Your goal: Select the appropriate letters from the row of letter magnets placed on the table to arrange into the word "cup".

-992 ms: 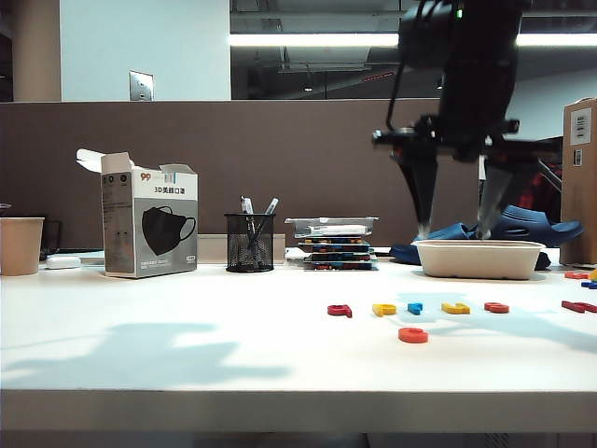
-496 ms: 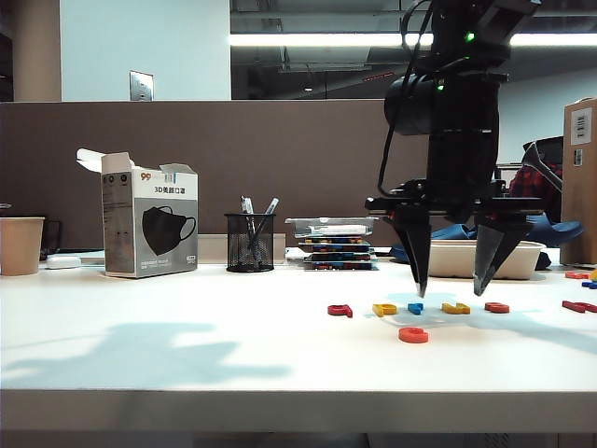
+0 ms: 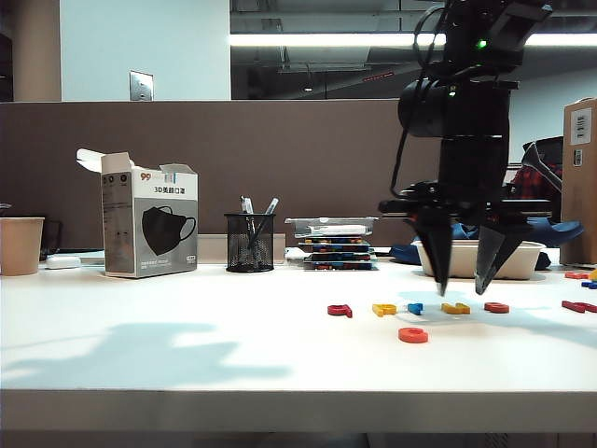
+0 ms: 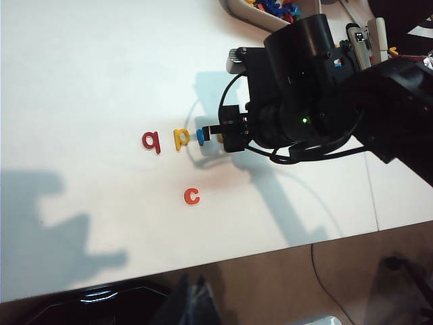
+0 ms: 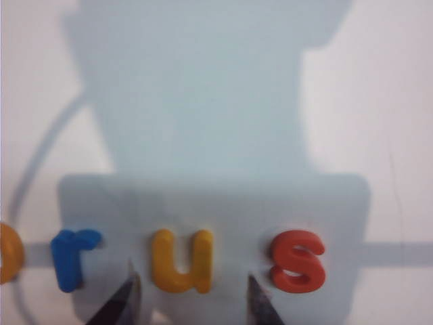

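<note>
The right gripper [image 3: 461,283] hangs point-down over the row of letter magnets [image 3: 417,308] on the white table [image 3: 187,355], its two dark fingers [image 5: 256,301] spread apart and straddling the yellow "u" [image 5: 181,260]. In the right wrist view one fingertip stands in the gap between the blue "r" [image 5: 73,257] and the "u", the other in the gap between the "u" and the orange-red "s" [image 5: 297,260]. Neither finger visibly presses the letter, and whether the tips touch the table cannot be told.

Taking the yellow "u" as landmark in the exterior view: the blue "r" lies just to its left, then the yellow "p" [image 3: 383,309], then the dark red "q" [image 3: 340,310] at the far left end of the row. The orange-red "s" lies just to its right. The orange-red "c" [image 3: 412,335] lies apart from the row, nearer the table's front edge and a little left of the "u". Behind the "u" stands a beige tray [image 3: 478,259].

The left gripper does not show; its wrist camera looks down from a height on the "q", "p", "r" and "c" and on the right arm [image 4: 304,101], which covers the "u".
</note>
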